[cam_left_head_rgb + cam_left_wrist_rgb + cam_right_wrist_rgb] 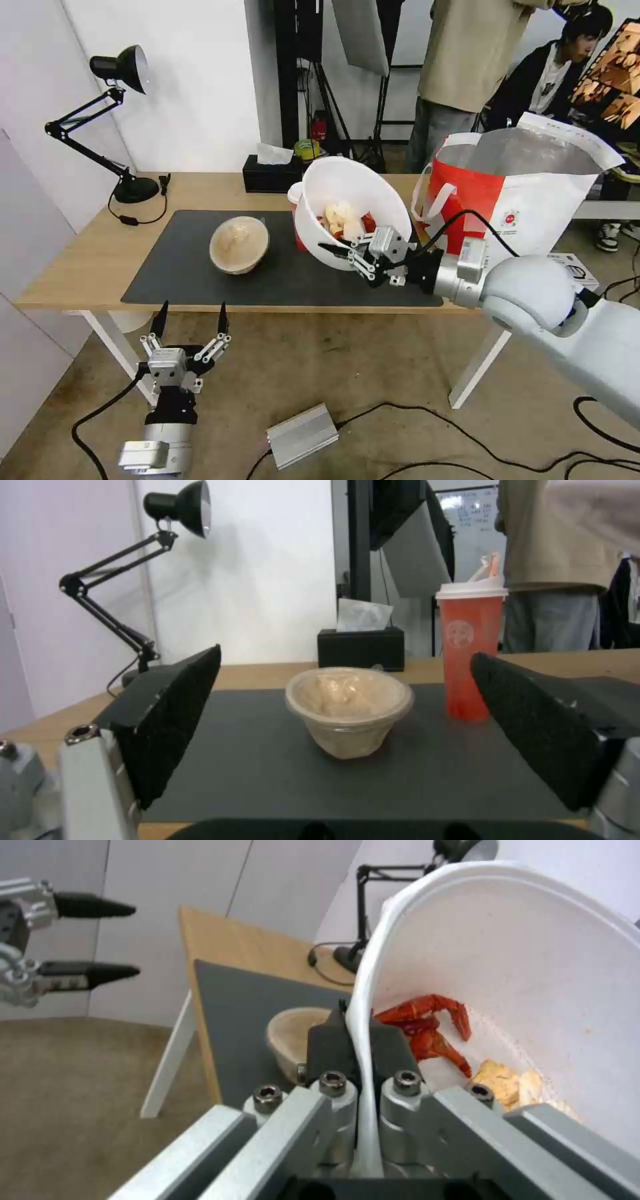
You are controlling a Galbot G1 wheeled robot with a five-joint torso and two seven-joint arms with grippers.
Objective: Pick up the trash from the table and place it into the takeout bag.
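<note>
Right arm fills the lower right of the head view, its right gripper (340, 253) pinching the rim of the white bowl (353, 200), one finger inside and one outside. That bowl sits mid-frame, lifted and tilted, scraps showing, just left of the bag (527, 193) at upper right. Nothing looks to be in the bag yet as far as can be seen, so the job's barely started: first item in hand, two to go.

Going down in size: the table (80, 267) runs across the middle, the tan bowl (239, 244) sits on the mat left of centre, and the red cup (470, 655) stands to the right of it. Left gripper (190, 320) hangs at lower left below the table edge, fingers spread, holding nothing.

Writing-wise, only a small round logo on the bag and a faint one on the cup, neither readable.
</note>
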